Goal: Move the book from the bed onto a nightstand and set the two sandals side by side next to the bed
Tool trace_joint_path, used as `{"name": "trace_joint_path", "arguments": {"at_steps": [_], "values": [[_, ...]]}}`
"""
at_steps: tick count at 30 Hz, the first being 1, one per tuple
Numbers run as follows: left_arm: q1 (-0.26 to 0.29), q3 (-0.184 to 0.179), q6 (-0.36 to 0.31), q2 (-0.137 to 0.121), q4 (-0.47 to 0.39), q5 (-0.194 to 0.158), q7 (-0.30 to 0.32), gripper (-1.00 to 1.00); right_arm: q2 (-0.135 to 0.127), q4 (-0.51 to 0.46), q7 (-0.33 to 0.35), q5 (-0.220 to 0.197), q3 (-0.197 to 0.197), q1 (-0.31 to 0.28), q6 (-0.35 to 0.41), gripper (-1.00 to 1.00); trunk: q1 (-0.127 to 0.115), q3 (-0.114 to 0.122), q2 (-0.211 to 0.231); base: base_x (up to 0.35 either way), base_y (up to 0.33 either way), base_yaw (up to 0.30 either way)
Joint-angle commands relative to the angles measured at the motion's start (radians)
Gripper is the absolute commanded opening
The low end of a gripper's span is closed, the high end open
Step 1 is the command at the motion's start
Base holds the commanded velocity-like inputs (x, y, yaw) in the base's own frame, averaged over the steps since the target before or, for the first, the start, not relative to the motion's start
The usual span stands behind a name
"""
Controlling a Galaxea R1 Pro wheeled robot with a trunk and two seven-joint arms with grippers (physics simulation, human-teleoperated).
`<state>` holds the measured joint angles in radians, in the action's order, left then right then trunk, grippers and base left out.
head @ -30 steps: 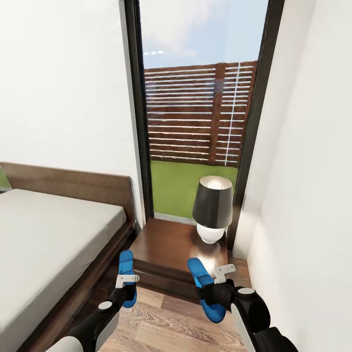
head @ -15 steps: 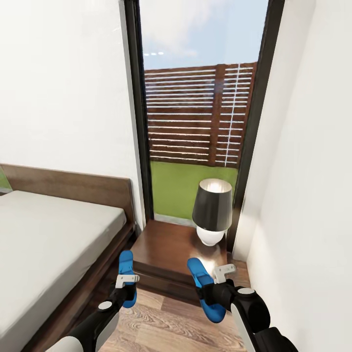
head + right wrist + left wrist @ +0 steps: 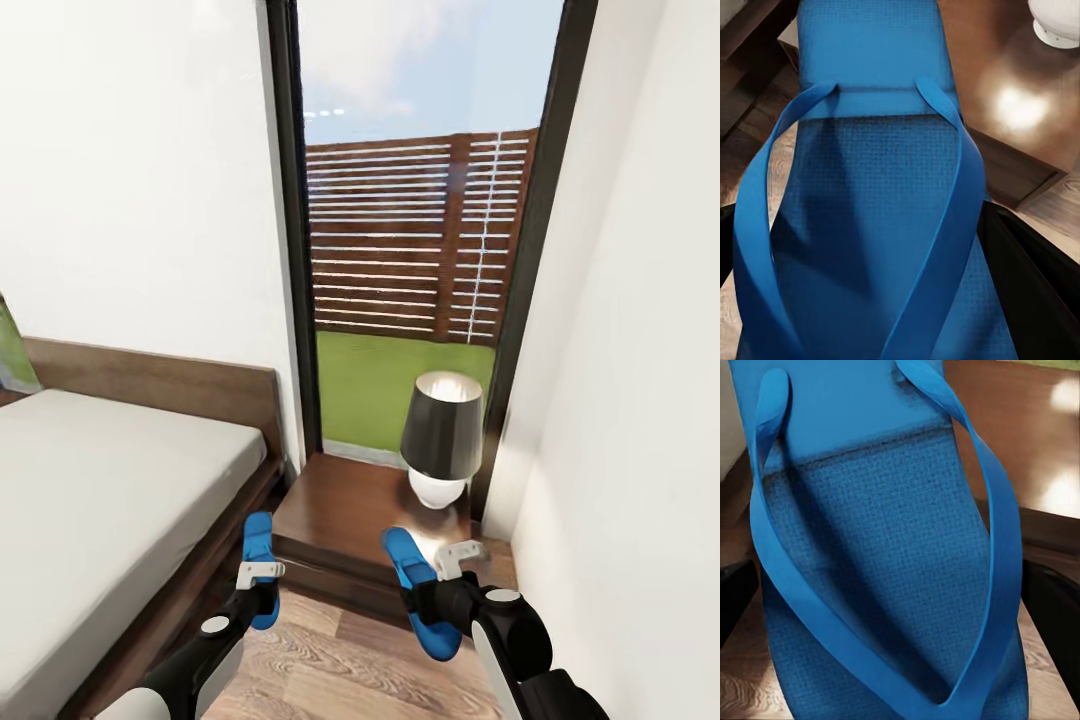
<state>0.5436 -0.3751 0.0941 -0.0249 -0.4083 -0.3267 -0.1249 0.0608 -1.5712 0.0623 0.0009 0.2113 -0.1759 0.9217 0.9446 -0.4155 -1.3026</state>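
Each of my grippers holds one bright blue sandal in the air above the wood floor, in front of the nightstand [image 3: 350, 505]. My left gripper [image 3: 257, 592] is shut on the left sandal [image 3: 258, 545] [image 3: 885, 555], close beside the bed's dark frame. My right gripper [image 3: 432, 598] is shut on the right sandal [image 3: 415, 585] [image 3: 870, 210], whose heel reaches over the nightstand's front edge. Dark fingers [image 3: 1035, 285] flank that sole. The bed [image 3: 110, 490], with its pale mattress, lies at the left. The book is out of view.
A lamp [image 3: 441, 440] with a black shade and white base stands on the nightstand's far right corner. Behind it a tall black-framed window [image 3: 410, 240] shows fence and grass. A white wall [image 3: 620, 400] runs close along the right. A strip of plank floor [image 3: 340, 650] lies between bed and wall.
The whole view has shifted slightly, so the camera has moved a little. Both grippers keep the sandals in the same pose.
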Motion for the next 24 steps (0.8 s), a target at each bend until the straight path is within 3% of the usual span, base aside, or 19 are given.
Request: {"name": "trace_joint_path", "arguments": {"at_steps": [1, 18, 24], "values": [[0.001, -0.008, 0.004, -0.001, 0.0, -0.008, -0.007, -1.0, 0.0, -0.001, 0.003, 0.001, -0.001, -0.001, 0.005, -1.0, -0.004, 0.002, 0.007, 0.0, 0.0, 0.219], [0.001, -0.009, 0.004, 0.0, 0.0, -0.007, -0.007, -1.0, 0.001, 0.0, 0.002, 0.001, 0.0, -0.001, 0.005, -1.0, -0.069, 0.055, 0.126, 0.0, 0.0, 0.274], [0.001, -0.009, 0.004, 0.0, 0.0, -0.007, -0.007, -1.0, 0.001, 0.0, 0.003, 0.0, 0.0, -0.001, 0.004, -1.0, -0.092, 0.074, 0.168, 0.0, 0.0, 0.156]]}}
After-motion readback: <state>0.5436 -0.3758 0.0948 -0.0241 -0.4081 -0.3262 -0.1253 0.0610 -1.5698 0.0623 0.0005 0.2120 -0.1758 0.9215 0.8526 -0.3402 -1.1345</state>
